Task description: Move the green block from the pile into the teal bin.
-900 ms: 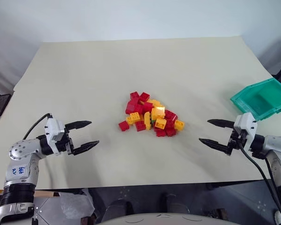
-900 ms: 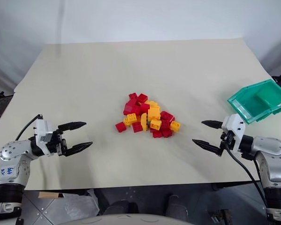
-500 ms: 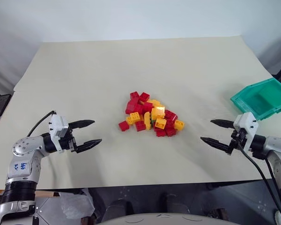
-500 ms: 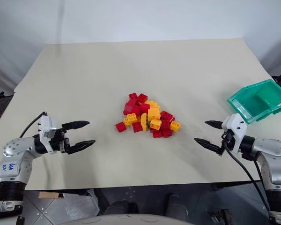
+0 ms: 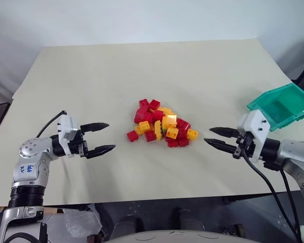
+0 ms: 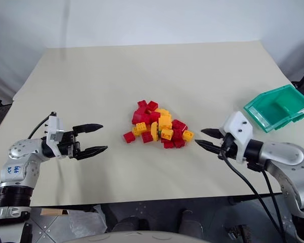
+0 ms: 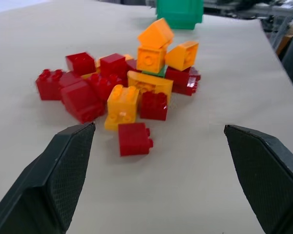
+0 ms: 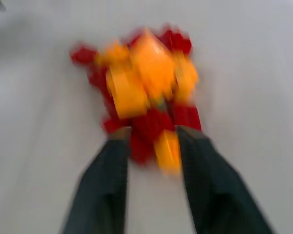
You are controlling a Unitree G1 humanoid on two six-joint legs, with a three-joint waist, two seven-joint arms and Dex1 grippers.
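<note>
A pale beige surface (image 5: 142, 81) carries everything. Nearest, at the left, the left claw (image 5: 102, 137) points toward the middle with its two black fingers spread wide and nothing between them. At the right, the right claw (image 5: 213, 137) points left toward the pile, its fingers parted with a narrower gap, holding nothing; its tips sit just beside the pile's right edge without touching it.

Between the two claws, in the middle of the surface, lies the pile (image 5: 161, 124), a loose heap of red and yellow-orange studded bricks. The green block (image 7: 155, 73) is buried inside it: in the left wrist view just a sliver of green shows, wedged under a yellow brick and above a curved yellow piece. It lies well apart from the left claw and nearer to the right claw.

Farther back at the right edge stands the teal bin (image 5: 282, 105), tilted, its opening facing up and inward.
</note>
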